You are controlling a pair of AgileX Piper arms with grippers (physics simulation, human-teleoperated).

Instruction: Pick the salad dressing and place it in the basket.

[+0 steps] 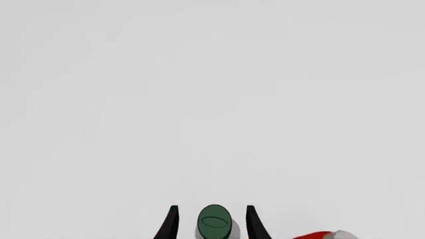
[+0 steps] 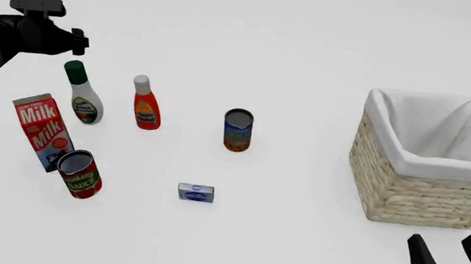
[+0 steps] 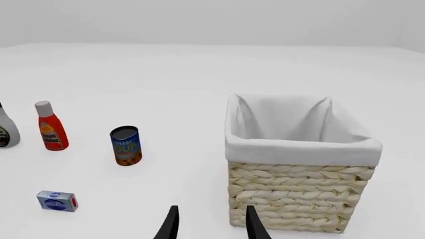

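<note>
While upright, salad dressing between left end effector fingers

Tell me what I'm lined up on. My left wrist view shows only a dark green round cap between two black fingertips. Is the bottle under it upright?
Observer: Yes. The white pear-shaped salad dressing bottle stands upright on the table.
Operator: What's the red thing at the edge of my frame?
Observer: A red squeeze bottle with a white cap. In the front view it stands upright just right of the dressing, apart from it.
Operator: Where's the drop-off?
Observer: The tan woven wicker basket with white cloth lining sits at the far right of the table, near the open right gripper.
</note>
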